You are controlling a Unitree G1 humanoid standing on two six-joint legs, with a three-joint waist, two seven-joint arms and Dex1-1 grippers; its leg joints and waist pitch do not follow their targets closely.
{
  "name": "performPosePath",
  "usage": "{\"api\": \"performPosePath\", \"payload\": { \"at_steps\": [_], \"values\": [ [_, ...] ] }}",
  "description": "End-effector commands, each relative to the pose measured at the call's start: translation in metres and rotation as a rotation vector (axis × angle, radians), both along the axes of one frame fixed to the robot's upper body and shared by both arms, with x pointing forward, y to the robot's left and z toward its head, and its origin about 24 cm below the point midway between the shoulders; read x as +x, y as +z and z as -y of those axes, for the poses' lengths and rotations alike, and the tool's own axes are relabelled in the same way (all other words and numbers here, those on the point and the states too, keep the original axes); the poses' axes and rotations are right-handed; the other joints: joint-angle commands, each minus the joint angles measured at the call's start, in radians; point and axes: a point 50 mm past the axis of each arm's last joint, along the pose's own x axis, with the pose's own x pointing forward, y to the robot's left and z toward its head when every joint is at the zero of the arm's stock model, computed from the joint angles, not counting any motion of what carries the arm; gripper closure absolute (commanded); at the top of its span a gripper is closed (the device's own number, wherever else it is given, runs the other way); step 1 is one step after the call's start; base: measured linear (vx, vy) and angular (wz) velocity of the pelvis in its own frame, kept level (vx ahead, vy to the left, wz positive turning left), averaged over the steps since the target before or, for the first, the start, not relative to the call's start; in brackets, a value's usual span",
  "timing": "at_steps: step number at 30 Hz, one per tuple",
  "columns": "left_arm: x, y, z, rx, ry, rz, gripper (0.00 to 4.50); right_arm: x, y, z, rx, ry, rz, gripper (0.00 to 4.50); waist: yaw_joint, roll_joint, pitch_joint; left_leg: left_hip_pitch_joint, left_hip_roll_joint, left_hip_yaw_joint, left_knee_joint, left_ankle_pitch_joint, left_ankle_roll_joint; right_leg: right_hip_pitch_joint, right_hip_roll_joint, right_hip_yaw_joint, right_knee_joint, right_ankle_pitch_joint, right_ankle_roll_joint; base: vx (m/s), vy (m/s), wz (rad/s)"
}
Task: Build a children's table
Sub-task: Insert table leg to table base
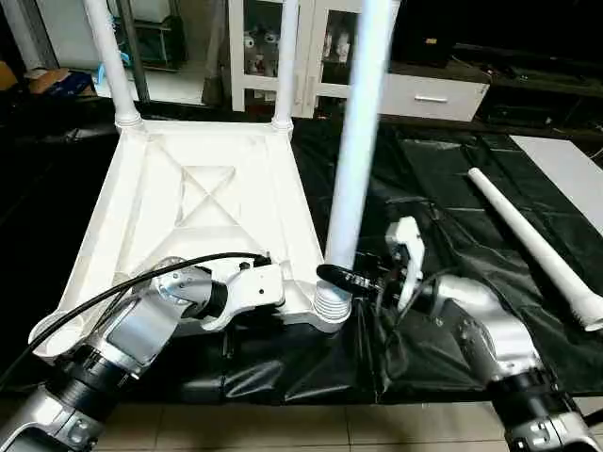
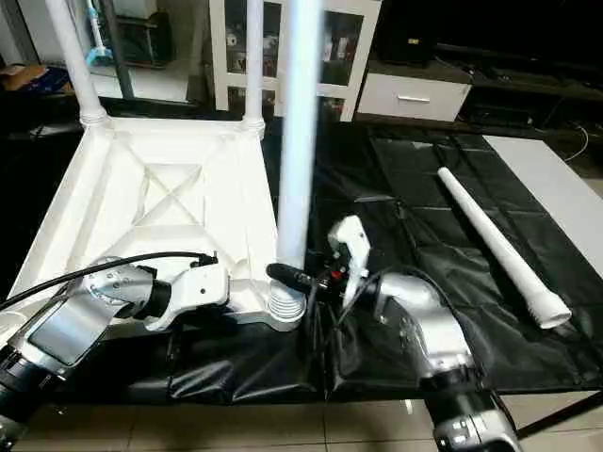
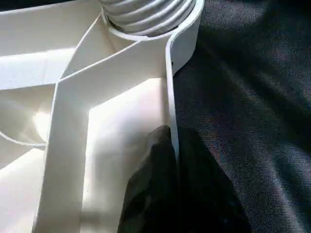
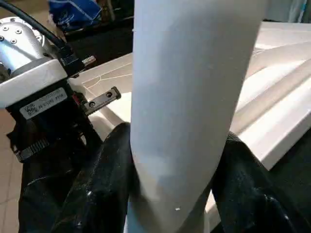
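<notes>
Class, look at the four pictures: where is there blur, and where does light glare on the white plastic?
Head views: the upright white tubular leg in the near corner socket looks smeared along its upper length, while the ribbed white plastic tabletop stays crisp. Left wrist view: bright glare on the tabletop's ribs, and the black fingers are soft. Right wrist view: the gripped leg looms close and soft-edged.

A black plastic sheet [image 1: 443, 179] covers the tabletop beneath both pincers. Beyond them stand a white cabinet [image 1: 311, 56] and a white drawer unit [image 1: 433, 94].
</notes>
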Motion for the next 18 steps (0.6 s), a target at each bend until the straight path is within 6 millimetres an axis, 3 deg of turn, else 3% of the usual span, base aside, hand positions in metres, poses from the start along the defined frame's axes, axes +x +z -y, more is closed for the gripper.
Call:
{"api": "performPosePath", "payload": {
  "at_steps": [1, 7, 12, 18],
  "values": [
    [-0.01, -0.01, 0.004, 0.025, -0.061, -0.054, 4.5, -0.005, -0.02, 0.036, -0.097, -0.169, -0.064, 2.66, -0.005, 0.022, -0.031, 0.016, 0.022, -0.003, -0.083, -0.342, -0.022, 0.017, -0.046, 0.022, -0.074, -0.241, -0.175, 0.0, 0.0, 0.0],
    [-0.01, -0.01, 0.004, 0.025, -0.059, -0.054, 4.5, -0.014, -0.029, 0.039, -0.096, -0.18, -0.082, 2.66, -0.002, 0.02, -0.03, 0.017, 0.022, -0.002, -0.083, -0.347, -0.018, 0.015, -0.046, 0.023, -0.076, -0.261, -0.169, 0.0, 0.0, 0.0],
    [-0.01, -0.01, 0.004, 0.027, -0.061, -0.055, 4.5, -0.022, -0.04, 0.039, -0.25, -0.111, -0.079, 2.66, 0.002, 0.021, -0.03, 0.016, 0.023, -0.003, -0.085, -0.333, -0.02, 0.017, -0.045, 0.021, -0.073, -0.23, -0.173, 0.0, 0.0, 0.0],
    [-0.009, -0.01, 0.005, 0.027, -0.063, -0.054, 4.5, -0.029, -0.05, 0.034, -0.387, -0.018, -0.098, 2.66, -0.001, 0.018, -0.026, 0.018, 0.02, -0.003, -0.087, -0.374, -0.019, 0.015, -0.047, 0.022, -0.084, -0.32, -0.15, 0.0, 0.0, 0.0]
  ]
}}
